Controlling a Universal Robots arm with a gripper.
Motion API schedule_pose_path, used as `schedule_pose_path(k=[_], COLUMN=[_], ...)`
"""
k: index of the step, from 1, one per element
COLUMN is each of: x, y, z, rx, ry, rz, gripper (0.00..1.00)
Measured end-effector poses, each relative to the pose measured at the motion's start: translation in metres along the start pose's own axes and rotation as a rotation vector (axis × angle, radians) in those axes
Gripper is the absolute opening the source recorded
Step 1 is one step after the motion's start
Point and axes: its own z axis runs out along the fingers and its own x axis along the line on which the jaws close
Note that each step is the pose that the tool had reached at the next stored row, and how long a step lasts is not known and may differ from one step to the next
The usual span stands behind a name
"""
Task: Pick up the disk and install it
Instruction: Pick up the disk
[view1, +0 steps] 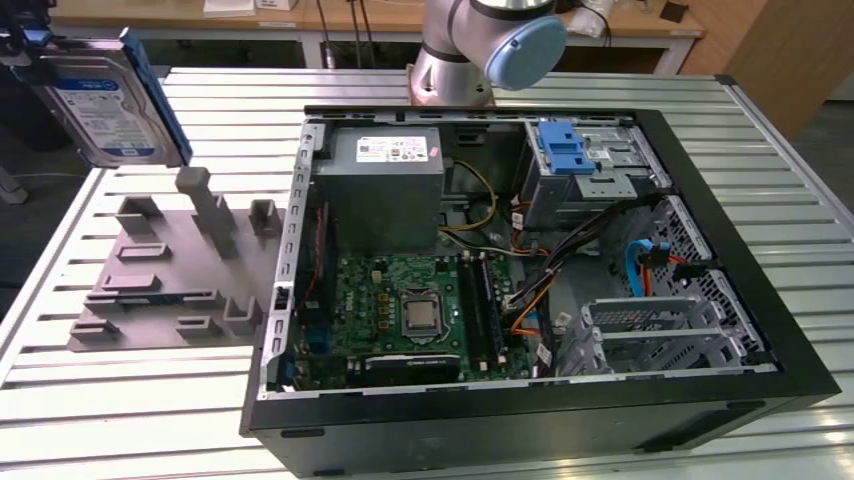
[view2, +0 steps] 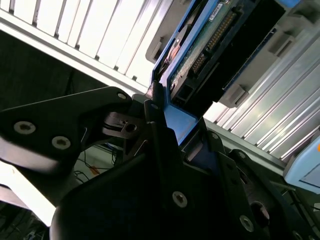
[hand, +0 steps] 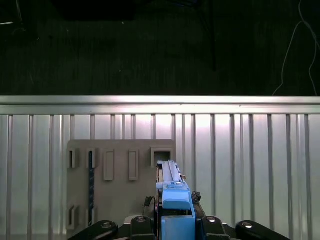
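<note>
Pick looks done, carry step in hand: the disk (view1: 114, 95) hangs above the bench (view1: 134, 420) corner at the exterior view's upper left, pinched by the hand (hand: 175, 222), above the grey fixture (view1: 167, 270). Not installed; seating it likely calls for squaring it to the drive cage (view1: 614, 185) in the open computer case (view1: 534, 420).

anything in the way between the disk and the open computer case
Nothing visible. The silver hard drive in its blue carrier hangs in the end effector above the grey pegged fixture plate; the black computer case beside it lies open.
</note>
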Motion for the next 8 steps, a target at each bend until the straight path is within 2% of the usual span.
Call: schedule_pose_path(k=[8], x=[-0.0004], y=[0.0001], z=[-0.0064], rx=[0.0000], ry=[0.0015], rz=[0.000], gripper=[0.36])
